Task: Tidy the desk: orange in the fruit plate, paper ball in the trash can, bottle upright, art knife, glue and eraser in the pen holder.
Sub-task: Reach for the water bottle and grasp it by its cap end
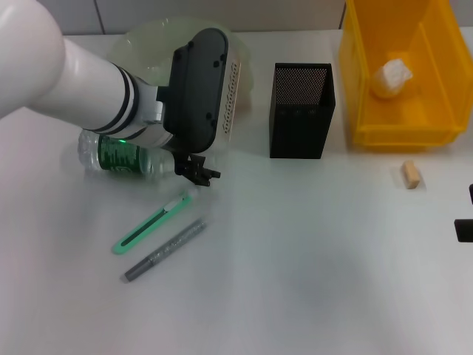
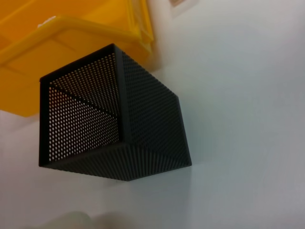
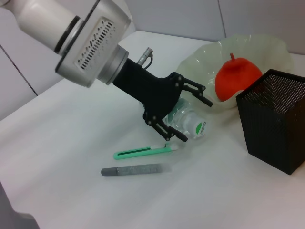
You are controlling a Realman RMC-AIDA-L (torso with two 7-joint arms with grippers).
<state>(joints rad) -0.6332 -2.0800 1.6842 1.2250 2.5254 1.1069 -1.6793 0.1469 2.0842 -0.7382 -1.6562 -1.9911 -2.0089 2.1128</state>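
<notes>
Your left gripper [image 3: 188, 117], black and jointed, sits low at the left of the white tabletop [image 1: 310, 281] with its fingers spread wide around the cap end of the clear plastic bottle with a green label [image 1: 122, 157]; whether the pads are pressing it you cannot tell. The bottle lies on its side. Just near of it lie the mint-green plastic art knife [image 1: 153, 222], a slim flat stick, and the grey speckled cylindrical glue stick [image 1: 164, 251], roughly parallel and close together. Far left, the translucent scalloped fruit plate [image 3: 274, 47] holds the smooth orange-red fruit [image 3: 237, 78]. At centre stands the black perforated-metal square pen holder [image 1: 301, 111], upright, mesh walls visible through its open top. To its right, the glossy yellow plastic bin [image 1: 403, 126] holds the crumpled white paper ball [image 1: 392, 76]. Near of the bin, the small tan block eraser [image 1: 411, 174] rests alone on the table. Your right gripper [image 1: 465, 222] shows only as dark edges at the far right; its jaw state cannot be told.
</notes>
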